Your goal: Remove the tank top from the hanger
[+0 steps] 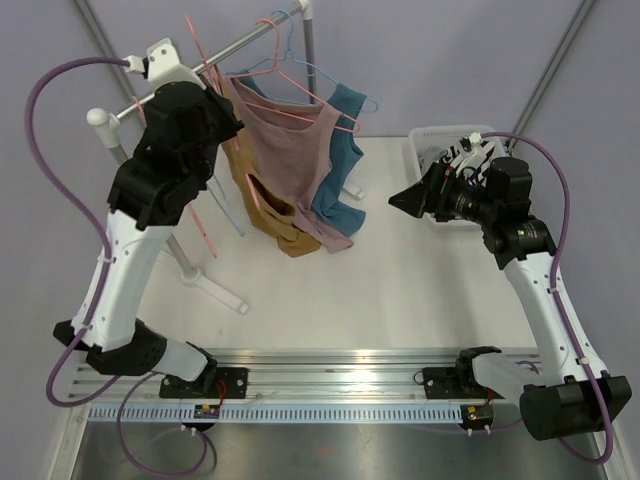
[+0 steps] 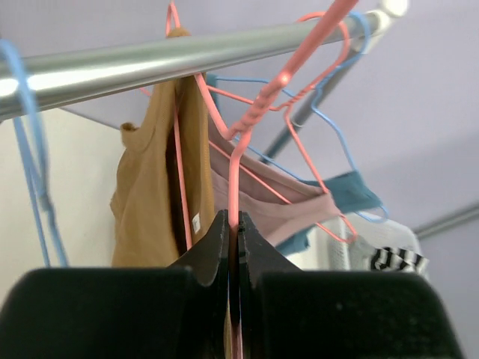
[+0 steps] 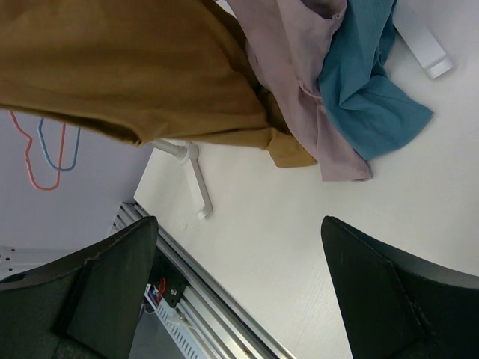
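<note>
Left wrist view: left end effector clenched on pink hanger wire, steadying it on rail | mauve tank top just beyond, apparently on another hanger | right end effector released, jaws wide, facing the hems, likely for the pull.

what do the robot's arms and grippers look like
The left arm and right arm match: white link shells, black joints and wrist housings, a looping purple cable on each. The left gripper and right gripper have black wedge-shaped fingers.
</note>
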{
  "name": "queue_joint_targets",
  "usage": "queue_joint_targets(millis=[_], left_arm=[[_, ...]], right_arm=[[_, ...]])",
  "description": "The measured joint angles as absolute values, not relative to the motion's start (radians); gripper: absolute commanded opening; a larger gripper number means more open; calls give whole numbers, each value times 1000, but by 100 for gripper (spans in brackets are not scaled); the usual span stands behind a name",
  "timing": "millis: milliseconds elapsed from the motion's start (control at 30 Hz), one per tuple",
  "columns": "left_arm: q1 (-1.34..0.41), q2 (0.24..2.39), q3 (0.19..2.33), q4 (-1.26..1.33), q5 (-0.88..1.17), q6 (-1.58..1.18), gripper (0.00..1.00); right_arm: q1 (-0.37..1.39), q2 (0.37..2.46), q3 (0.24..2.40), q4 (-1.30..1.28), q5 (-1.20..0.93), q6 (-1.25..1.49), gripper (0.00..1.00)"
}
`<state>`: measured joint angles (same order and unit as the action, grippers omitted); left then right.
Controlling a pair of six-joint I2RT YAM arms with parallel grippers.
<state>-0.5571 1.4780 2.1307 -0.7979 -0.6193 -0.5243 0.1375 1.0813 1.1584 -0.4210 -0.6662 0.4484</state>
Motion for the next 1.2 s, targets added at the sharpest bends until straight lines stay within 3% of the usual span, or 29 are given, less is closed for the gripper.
queue_joint_targets(millis=[500,800,1100,1200], left_arm=[[-575,1021,1636,-731,-119,-607,0],[-575,826,1357,-672,266,-604,0],[-577,764,1162,-550,478,-608,0],[-579,764,1132,-516,512,-609,0]], right_arm=[[138,1021,1134,-300,-707,459,99],[176,1032,1043,7,-886,603,97],[527,1113,1035,72,-592,593,88],[595,1148,1040,81,-490,576,75]])
